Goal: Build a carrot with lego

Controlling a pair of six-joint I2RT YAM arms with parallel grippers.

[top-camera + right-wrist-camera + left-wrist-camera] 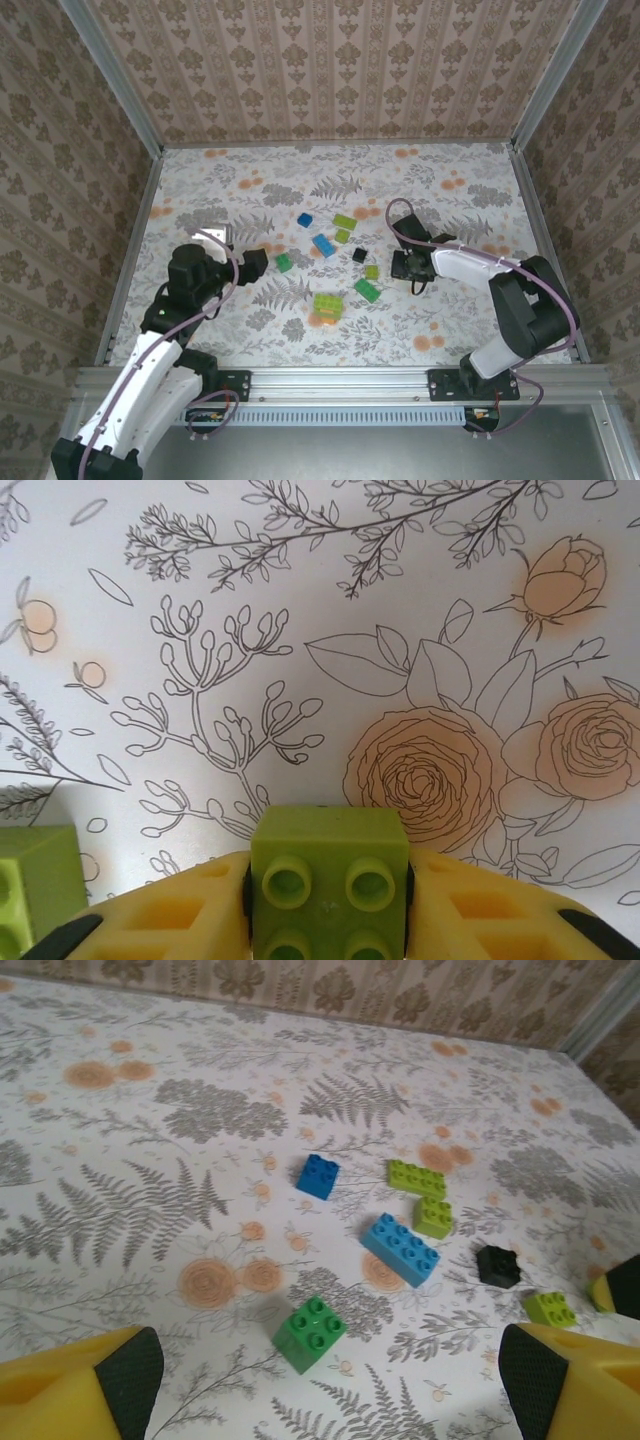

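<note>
A small light green plastic studded brick (328,865) is squeezed in the right gripper (411,265) just above the flowery table (200,180), the left gripper (252,264) is spread wide, and careful lining up of its studs is probably needed next.

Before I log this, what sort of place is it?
Likely a robot test cell: wallpapered panels in an aluminium frame enclose a floral table, with two arms bolted at its edge and lego bricks scattered.
</note>
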